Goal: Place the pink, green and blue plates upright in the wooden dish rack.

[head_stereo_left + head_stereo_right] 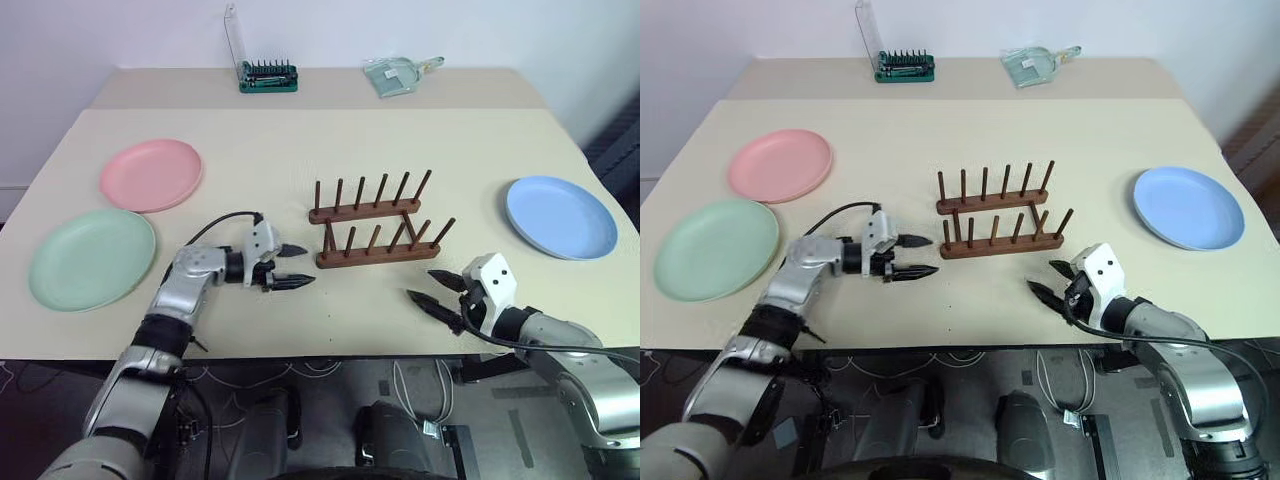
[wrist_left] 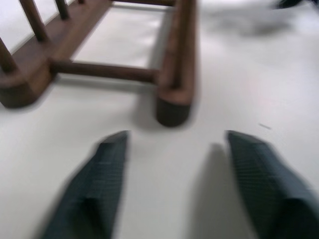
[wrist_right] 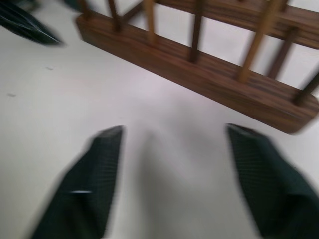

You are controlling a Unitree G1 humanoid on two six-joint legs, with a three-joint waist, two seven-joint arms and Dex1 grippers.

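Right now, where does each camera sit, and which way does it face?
Head stereo pair: above, facing forward and down over the table; both arms, left claw, right claw show.
Left wrist: along its open fingers at the wooden dish rack end.
Right wrist: along its open fingers at the rack's side rail.
Shared: the rack.

A beige table (image 1: pixel 300 140) stands against a white wall (image 1: pixel 120 30) — cables (image 1: pixel 420 385) trail over the dark floor (image 1: pixel 330 395) beneath.
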